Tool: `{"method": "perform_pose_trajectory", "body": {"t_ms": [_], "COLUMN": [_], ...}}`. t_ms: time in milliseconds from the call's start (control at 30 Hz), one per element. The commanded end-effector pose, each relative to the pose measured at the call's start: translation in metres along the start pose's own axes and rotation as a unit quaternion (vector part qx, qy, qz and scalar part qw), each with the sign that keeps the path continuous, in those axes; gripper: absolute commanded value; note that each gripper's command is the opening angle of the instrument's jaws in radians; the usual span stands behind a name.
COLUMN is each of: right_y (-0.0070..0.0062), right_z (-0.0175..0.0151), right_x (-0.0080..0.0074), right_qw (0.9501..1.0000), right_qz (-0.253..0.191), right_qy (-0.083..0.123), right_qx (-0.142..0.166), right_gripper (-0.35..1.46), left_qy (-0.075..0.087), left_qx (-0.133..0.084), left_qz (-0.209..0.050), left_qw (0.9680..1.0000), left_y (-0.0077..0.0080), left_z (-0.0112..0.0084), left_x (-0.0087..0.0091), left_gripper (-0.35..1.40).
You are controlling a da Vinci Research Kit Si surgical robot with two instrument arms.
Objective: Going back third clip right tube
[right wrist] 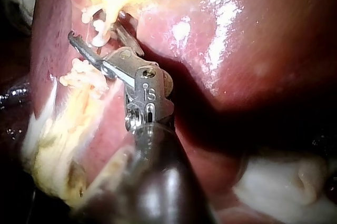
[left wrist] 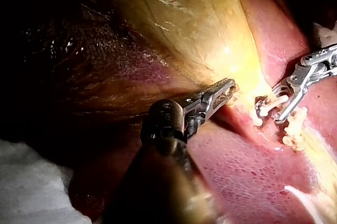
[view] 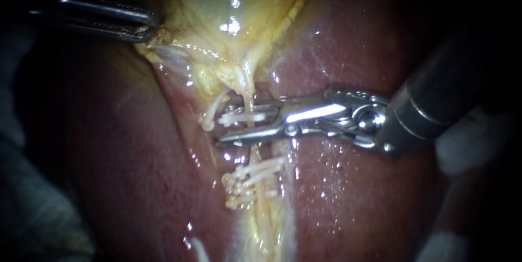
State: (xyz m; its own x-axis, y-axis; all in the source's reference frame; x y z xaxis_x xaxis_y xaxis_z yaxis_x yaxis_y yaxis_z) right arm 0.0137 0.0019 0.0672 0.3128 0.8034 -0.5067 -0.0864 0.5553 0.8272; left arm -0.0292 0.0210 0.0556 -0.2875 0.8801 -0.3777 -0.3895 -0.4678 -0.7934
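LIVER BENCH: The right instrument (view: 224, 127) reaches in from the right edge of the endoscope view. Its dark shaft slants down to a bright metal wrist, which bends to lay the tool almost level across the liver (view: 348, 197). The tool stands open, with a clear gap between its two slim jaws. The right tube (view: 249, 98), a thin pale strand running down from the gallbladder (view: 228, 1), passes through that gap. A white clip (view: 246, 116) sits across the tube just beside the upper jaw; whether that jaw touches it cannot be told. Below the lower jaw, a cluster of white clips (view: 253, 178) crosses the same strand.

From the upper left, the left instrument (view: 148, 29) lies nearly level. Its tool is closed on the gallbladder's edge, where the yellow tissue is drawn to a point. The right wrist view shows the right instrument's jaws splayed to either side of the white clip, with the wrist cocked toward the tube. The left wrist view shows the left instrument's wrist angled toward the gallbladder, the two tools only a little apart.
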Motion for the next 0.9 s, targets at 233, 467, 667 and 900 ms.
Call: {"method": "perform_pose_trajectory", "body": {"t_ms": [233, 467, 667, 900], "right_y": [0.0001, -0.0007, -0.002, -0.0038], "right_z": [-0.0002, -0.0012, -0.0036, -0.008], "right_x": [0.0, -0.0003, 0.0, 0.0006], "right_qw": [0.9999, 0.9957, 0.9822, 0.9643], "right_qz": [-0.012, -0.092, -0.181, -0.257], "right_qy": [-0.003, 0.0, 0.008, -0.007], "right_qx": [-0.001, -0.013, -0.052, -0.064], "right_gripper": [0.5, 0.5, 0.5, 0.5], "left_qy": [0.0, 0.0, 0.0, 0.0], "left_qx": [0.0, 0.0, 0.0, 0.0], "left_qz": [0.0, 0.0, 0.0, 0.0], "left_qw": [1.0, 1.0, 1.0, 1.0], "left_y": [0.0, 0.0, 0.0, 0.0], "left_z": [0.0, -0.0001, -0.0002, -0.0002], "left_x": [0.0, 0.0, 0.0, 0.0], "left_gripper": [-0.35, -0.35, -0.35, -0.35]}}
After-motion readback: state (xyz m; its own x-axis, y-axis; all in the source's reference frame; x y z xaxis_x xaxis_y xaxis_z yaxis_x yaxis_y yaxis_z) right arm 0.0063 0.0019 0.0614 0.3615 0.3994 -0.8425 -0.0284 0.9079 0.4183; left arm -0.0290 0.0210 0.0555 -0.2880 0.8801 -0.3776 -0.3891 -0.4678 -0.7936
